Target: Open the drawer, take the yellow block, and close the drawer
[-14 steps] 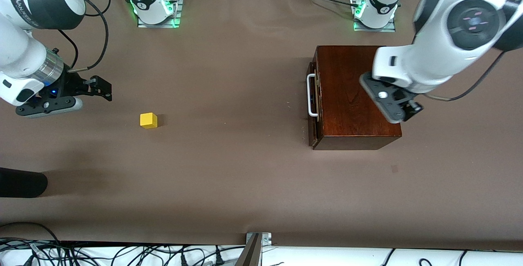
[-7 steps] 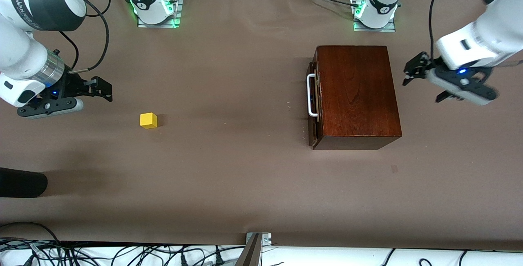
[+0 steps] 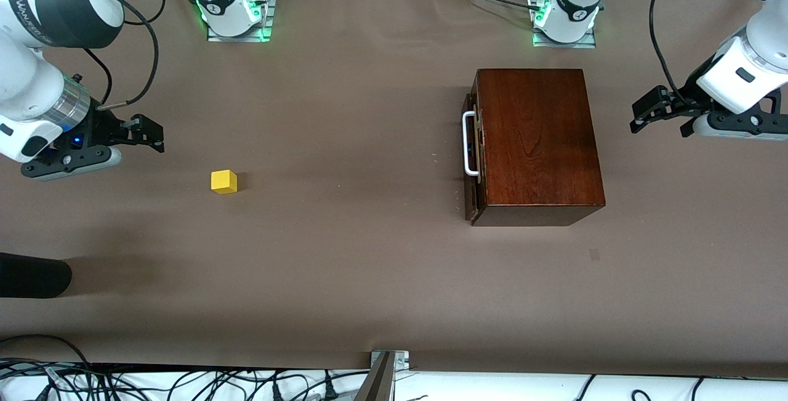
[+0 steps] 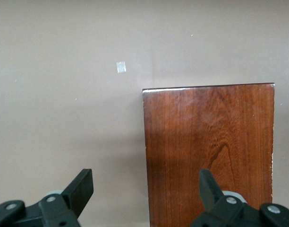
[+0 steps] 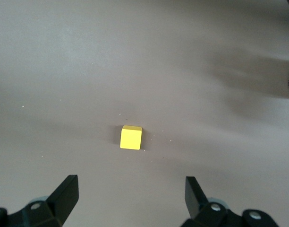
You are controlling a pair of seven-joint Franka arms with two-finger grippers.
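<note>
- Brown paper covers the counter (image 3: 345,253) you are working at, and both arms hang above it at their own ends, well apart from each other.
- Your right gripper (image 3: 146,133) is over the bare counter at the right arm's end, its fingers spread wide and holding nothing; the right wrist view shows the same spread fingers (image 5: 64,191) with open counter between them.
- Near that gripper you see the yellow block (image 3: 224,181) sitting alone on the counter, out in the open and well apart from the wooden box; in the right wrist view the cube (image 5: 131,137) lies ahead of the gripper, touched by nothing.
- Toward the left arm's end you find the dark mahogany box (image 3: 537,142), flat on the counter, its glossy top bare.
- Your drawer (image 3: 473,148) is pushed in, its reddish-brown front sitting close against the box, with the white bar handle (image 3: 469,144) facing the right arm's end of the counter.
- Your left gripper (image 3: 655,111) is over the counter just beside the box, at the end away from the handle, fingers released and empty; the left wrist view shows its fingers (image 4: 80,189) wide apart, with the box top (image 4: 208,151) in front of one of them.
</note>
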